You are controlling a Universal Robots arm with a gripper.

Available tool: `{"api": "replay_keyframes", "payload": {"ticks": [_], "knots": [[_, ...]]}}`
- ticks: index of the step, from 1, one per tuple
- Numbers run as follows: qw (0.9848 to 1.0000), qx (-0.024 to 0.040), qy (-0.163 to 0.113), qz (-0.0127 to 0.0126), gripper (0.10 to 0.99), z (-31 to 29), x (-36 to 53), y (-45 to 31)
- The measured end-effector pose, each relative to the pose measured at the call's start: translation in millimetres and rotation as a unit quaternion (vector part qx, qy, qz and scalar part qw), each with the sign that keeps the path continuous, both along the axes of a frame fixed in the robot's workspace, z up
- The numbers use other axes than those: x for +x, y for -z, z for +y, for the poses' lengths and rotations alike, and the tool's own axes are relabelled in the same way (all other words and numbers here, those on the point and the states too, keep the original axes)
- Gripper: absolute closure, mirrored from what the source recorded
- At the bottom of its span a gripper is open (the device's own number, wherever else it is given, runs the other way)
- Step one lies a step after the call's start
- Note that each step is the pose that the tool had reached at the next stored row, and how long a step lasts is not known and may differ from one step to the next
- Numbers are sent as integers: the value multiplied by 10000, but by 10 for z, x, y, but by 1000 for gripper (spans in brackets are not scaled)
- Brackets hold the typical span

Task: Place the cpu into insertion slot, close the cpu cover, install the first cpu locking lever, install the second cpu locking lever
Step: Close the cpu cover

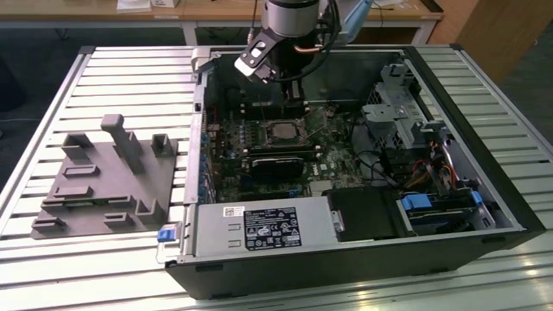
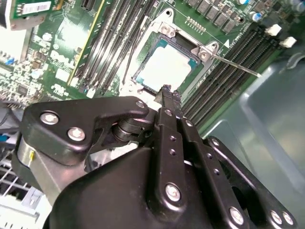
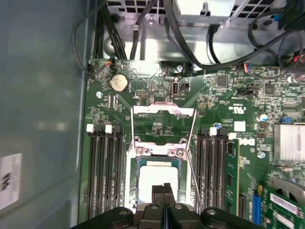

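Note:
The cpu [image 3: 155,180] lies flat in its socket on the green motherboard, its pale metal top facing up; it also shows in the second wrist view [image 2: 167,69] and the exterior view [image 1: 281,131]. The cpu cover [image 3: 163,110], a silver frame with an open window, is swung back off the socket. One thin locking lever [image 2: 233,64] sticks out raised beside the socket, and another wire lever [image 3: 190,162] runs along the socket's side. My gripper [image 3: 163,193] hovers just above the cpu's edge, shut with nothing in it, as both wrist views [image 2: 167,93] and the exterior view [image 1: 294,107] show.
The open computer case [image 1: 509,214] lies on a slatted metal table. Memory slots [image 3: 105,167] flank the socket. A black card [image 1: 276,165], a power supply [image 1: 259,230] and a drive cage [image 1: 397,116] with cables crowd the case. A grey fixture block [image 1: 103,175] stands outside it.

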State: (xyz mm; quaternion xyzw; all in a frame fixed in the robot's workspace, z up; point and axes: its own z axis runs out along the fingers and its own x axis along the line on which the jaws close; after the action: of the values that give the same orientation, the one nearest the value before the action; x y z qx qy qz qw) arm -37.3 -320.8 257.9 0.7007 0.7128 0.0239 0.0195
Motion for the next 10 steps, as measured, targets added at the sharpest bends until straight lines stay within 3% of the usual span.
{"api": "replay_keyframes", "payload": {"ticks": [5, 10], "knots": [[10000, 0, 0, 0, 980, 0, 0, -144], [10000, 0, 0, 0, 980, -26, 0, -146]]}}
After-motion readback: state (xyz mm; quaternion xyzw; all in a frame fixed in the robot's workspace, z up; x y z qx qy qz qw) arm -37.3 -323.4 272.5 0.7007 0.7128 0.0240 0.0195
